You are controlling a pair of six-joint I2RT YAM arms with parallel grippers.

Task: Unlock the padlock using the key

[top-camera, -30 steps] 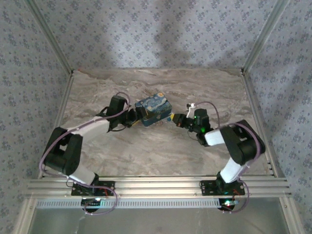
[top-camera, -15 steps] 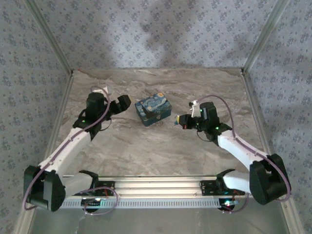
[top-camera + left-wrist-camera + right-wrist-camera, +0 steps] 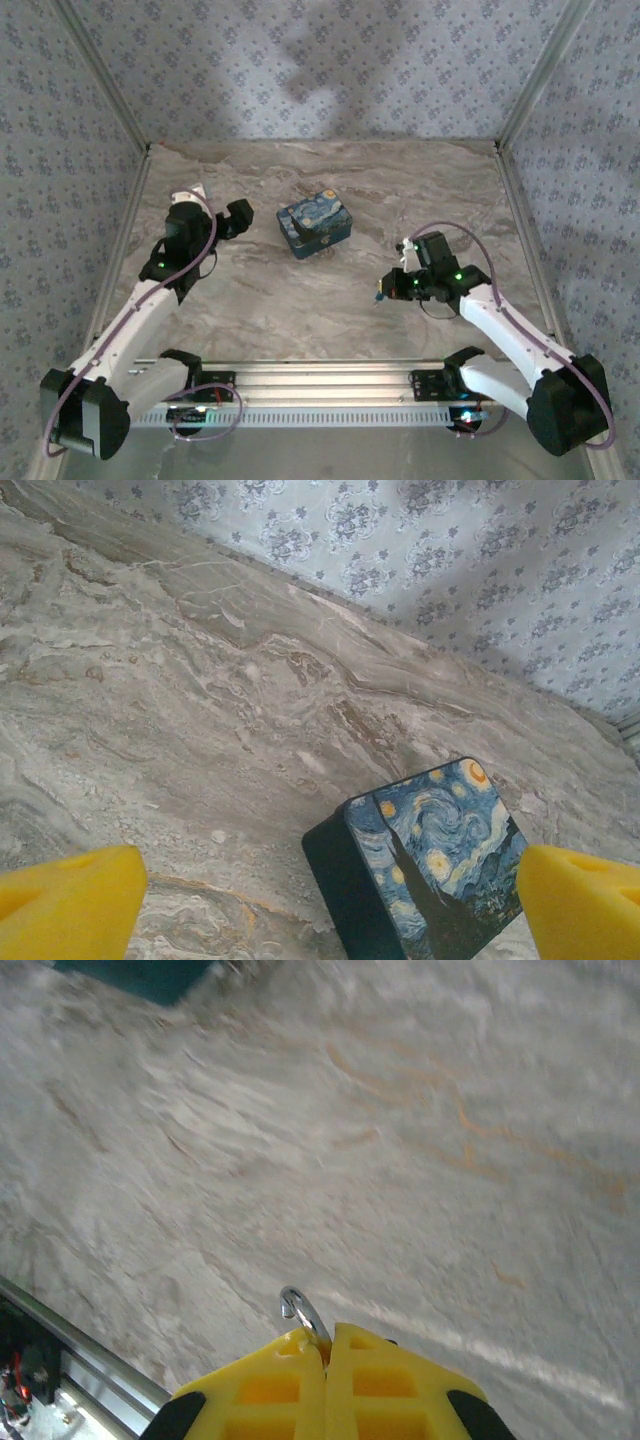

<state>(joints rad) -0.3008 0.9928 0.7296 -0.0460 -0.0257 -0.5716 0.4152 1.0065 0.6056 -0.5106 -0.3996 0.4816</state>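
Post-unlocking step, I'd say: blue box loose on surface (image 3: 300, 310), left fingers (image 3: 70, 900) wide open and empty facing it, right fingers (image 3: 290, 1390) pinched shut, well apart from it, on a silvery hook, probably the open padlock's shackle (blurred); next, left stays clear and right sets the padlock down.

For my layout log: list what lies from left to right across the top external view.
Left arm, jaws open → blue box → right arm, jaws shut on the padlock.

Open tabletop (image 3: 300, 310) around lone box (image 3: 314, 223)
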